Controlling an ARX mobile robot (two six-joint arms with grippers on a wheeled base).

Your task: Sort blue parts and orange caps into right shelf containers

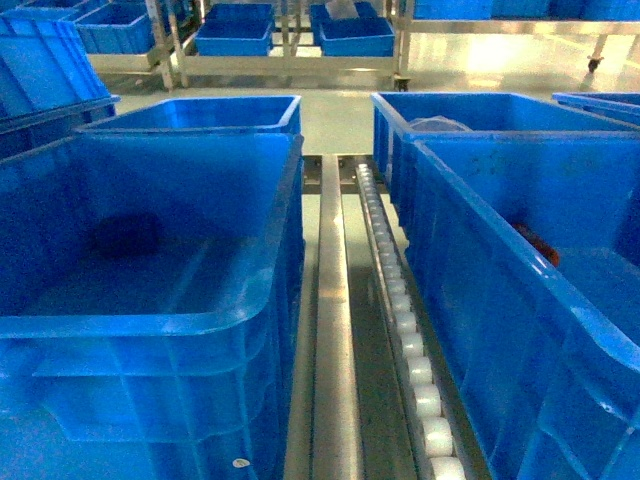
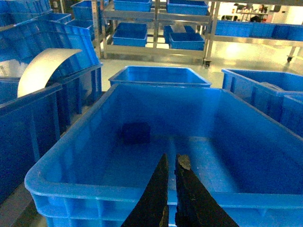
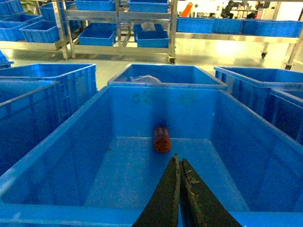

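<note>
Closed right claw [image 3: 180,163] overhangs bin [image 3: 71,215] holding orange cap [image 3: 162,139].

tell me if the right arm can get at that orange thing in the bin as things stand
Probably yes. The right pincer hangs shut over the near rim of the open-topped bin, and the orange cap lies alone on the bare floor ahead. It must open first.
</note>
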